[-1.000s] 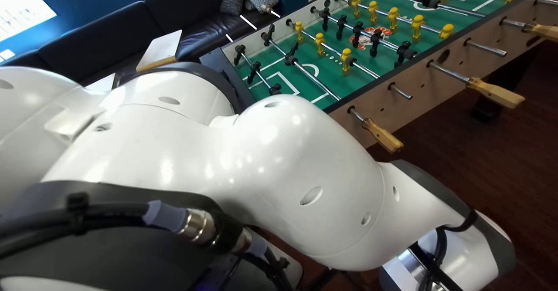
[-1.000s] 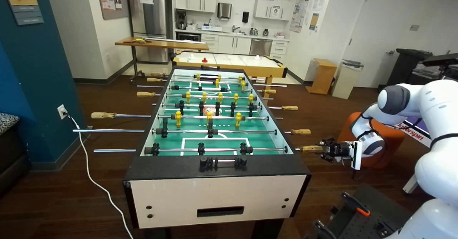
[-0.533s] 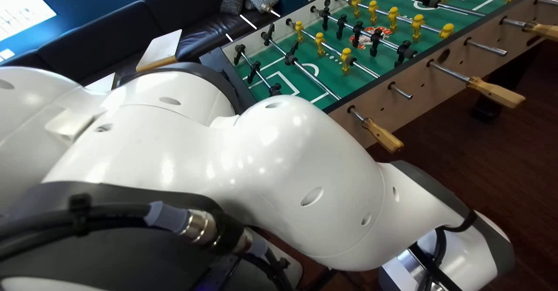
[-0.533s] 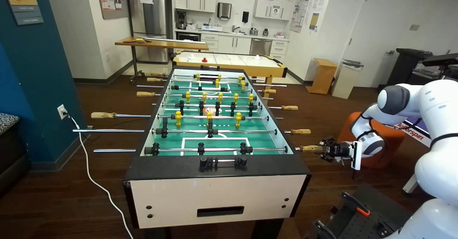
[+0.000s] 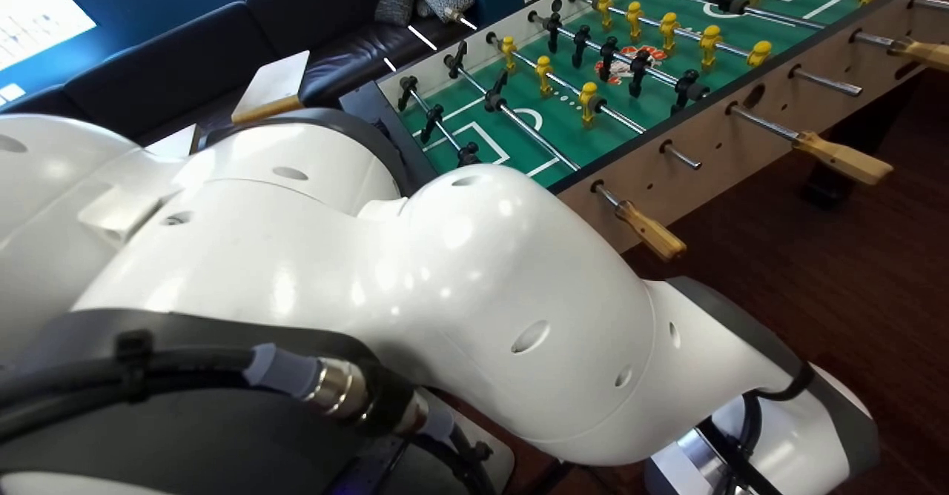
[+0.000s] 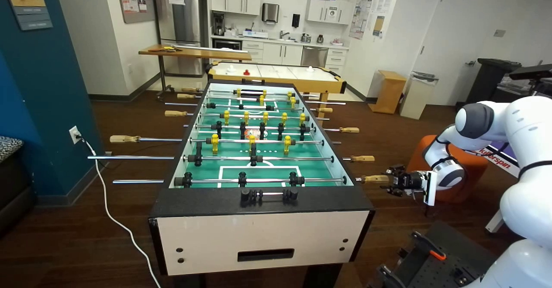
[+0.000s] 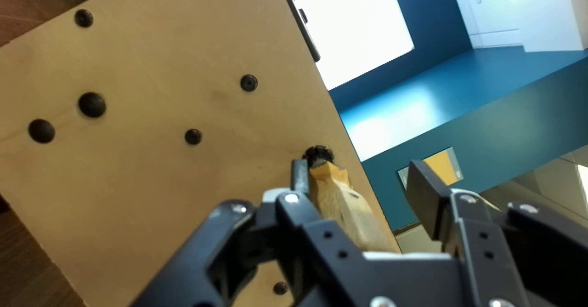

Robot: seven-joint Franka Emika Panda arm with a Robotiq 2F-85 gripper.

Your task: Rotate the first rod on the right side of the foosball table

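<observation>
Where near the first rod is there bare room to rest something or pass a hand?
Bare: the black ledge either side of the score counter; the floor between foosball table and black base plate. Crowded: around the nearest tan handle, with the open gripper at its end, and among the rods.

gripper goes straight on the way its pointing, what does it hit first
Likely the tan rod handle in front of the open gripper, though it may slide into the gap untouched; depth is unclear.
</observation>
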